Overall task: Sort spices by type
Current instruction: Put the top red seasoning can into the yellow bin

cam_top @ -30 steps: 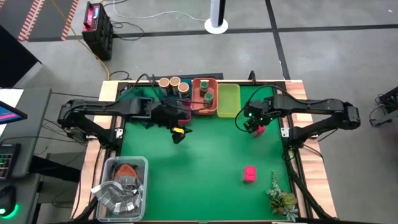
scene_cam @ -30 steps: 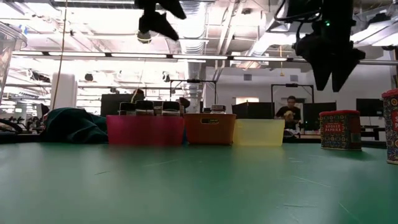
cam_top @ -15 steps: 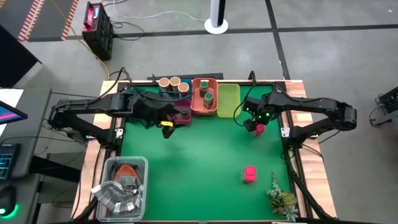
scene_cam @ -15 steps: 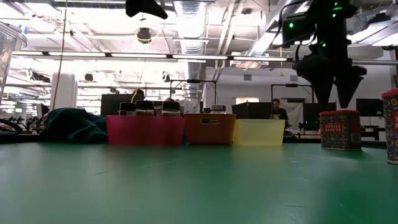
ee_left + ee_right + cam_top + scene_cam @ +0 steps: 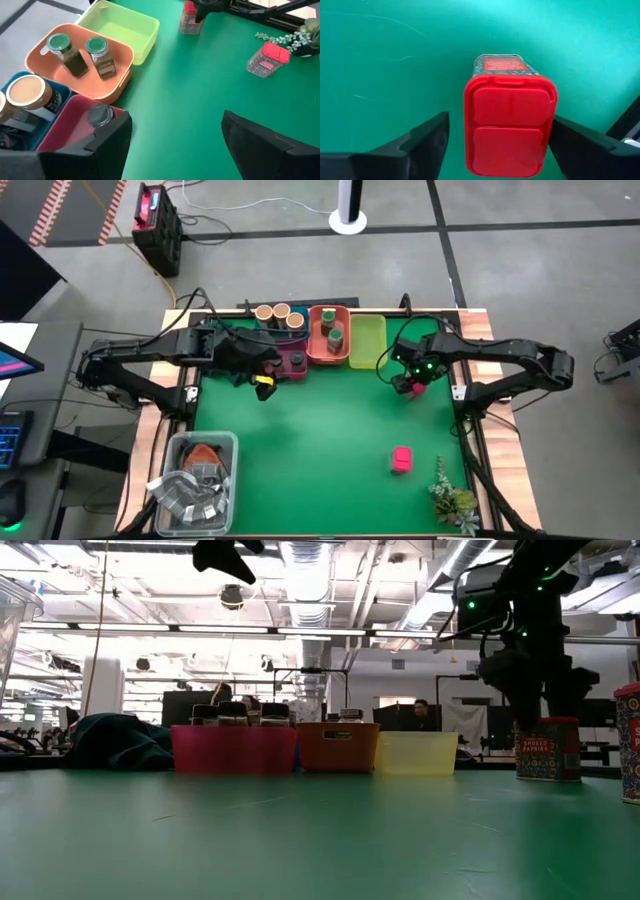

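Observation:
A pink square spice box [image 5: 416, 388] stands upright on the green mat near its right edge, its red lid [image 5: 510, 122] facing my right wrist camera. My right gripper [image 5: 411, 379] [image 5: 500, 120] hangs over it, pointing down and open, one finger on each side of the lid. In the low view it stands over the box [image 5: 547, 752]. A second pink box [image 5: 401, 459] stands nearer the front. My left gripper [image 5: 263, 385] [image 5: 176, 119] is open and holds nothing, high beside the magenta tray [image 5: 292, 364]. Tan-topped jars [image 5: 281, 313] stand in the blue tray, and green-topped jars [image 5: 85, 54] stand in the orange tray.
The yellow-green tray [image 5: 367, 342] sits at the far edge, left of my right gripper. A dark-topped jar [image 5: 100, 114] stands in the magenta tray. A clear tub of grey packets [image 5: 195, 478] fills the near left corner. A small plant [image 5: 452, 498] is in the near right corner.
My right gripper has come down over the pink box until its fingers straddle the lid. My left gripper has risen and drawn back toward the table's left and far edge, closer to the magenta tray. The boxes and jars have stayed put.

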